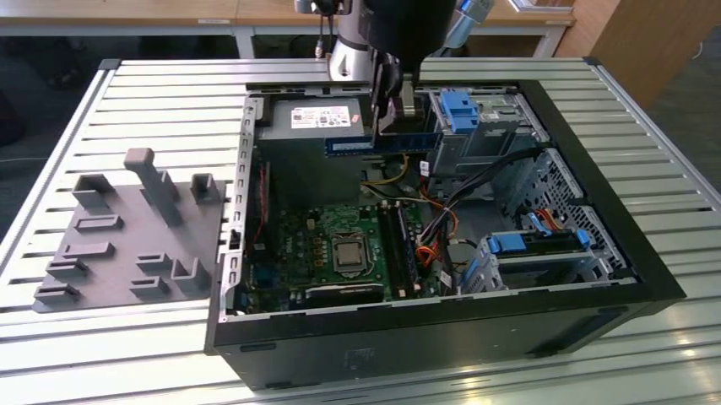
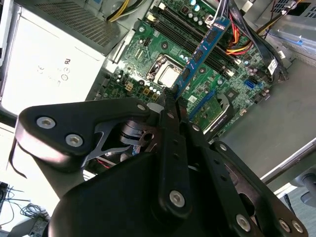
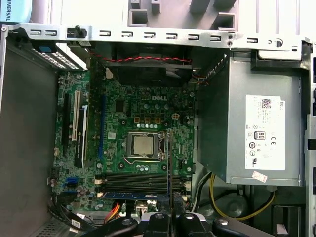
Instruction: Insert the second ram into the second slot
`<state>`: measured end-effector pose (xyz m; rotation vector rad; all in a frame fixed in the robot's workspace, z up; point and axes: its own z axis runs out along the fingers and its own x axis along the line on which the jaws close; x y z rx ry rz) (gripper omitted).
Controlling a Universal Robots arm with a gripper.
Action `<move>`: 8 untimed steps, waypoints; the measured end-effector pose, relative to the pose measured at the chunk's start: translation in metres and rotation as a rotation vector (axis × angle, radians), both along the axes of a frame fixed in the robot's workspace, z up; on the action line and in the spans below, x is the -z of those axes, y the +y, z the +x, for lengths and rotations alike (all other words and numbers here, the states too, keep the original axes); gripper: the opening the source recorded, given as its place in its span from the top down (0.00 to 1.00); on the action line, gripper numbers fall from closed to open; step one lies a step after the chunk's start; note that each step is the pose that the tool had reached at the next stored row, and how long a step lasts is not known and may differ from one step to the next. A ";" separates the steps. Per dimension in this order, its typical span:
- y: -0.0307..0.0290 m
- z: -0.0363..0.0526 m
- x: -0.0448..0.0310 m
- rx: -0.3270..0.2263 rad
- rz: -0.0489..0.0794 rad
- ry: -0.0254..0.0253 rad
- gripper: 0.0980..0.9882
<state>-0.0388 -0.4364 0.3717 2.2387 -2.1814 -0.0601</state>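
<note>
My gripper (image 1: 389,126) is shut on the second ram (image 1: 381,144), a long blue stick held level above the open computer case (image 1: 451,321), near the power supply. In the second wrist view the fingers (image 2: 168,116) pinch the middle of the ram (image 2: 202,49), which reaches out over the motherboard. In the first wrist view it appears edge-on as a thin line (image 3: 168,163) crossing the black memory slots (image 3: 133,178). Another blue stick (image 3: 131,196) is seated in the outermost slot, and the slots beside it stand empty. The held ram hangs well above the slots (image 1: 397,245).
A grey power supply (image 3: 256,133) fills one end of the case. The processor in its socket (image 1: 344,253) lies beside the slots. Cables (image 1: 451,211) run close to them. Light-blue drive-bay clips (image 1: 460,110) stand near the gripper. A grey fixture plate (image 1: 124,236) sits at the exterior view's left.
</note>
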 end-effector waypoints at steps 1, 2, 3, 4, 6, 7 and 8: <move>-0.0002 0.0000 0.0000 0.000 0.000 0.0000 0.96; -0.0003 0.0000 0.0000 0.000 0.000 0.0000 0.96; -0.0005 0.0000 0.0000 0.000 0.000 0.0000 0.96; -0.0007 0.0000 0.0000 0.000 0.000 0.0000 0.96; -0.0011 0.0000 0.0000 0.000 0.000 0.0000 0.96; -0.0013 0.0000 0.0000 0.000 0.000 0.0000 0.96; -0.0015 0.0000 0.0000 0.000 0.000 0.0000 0.96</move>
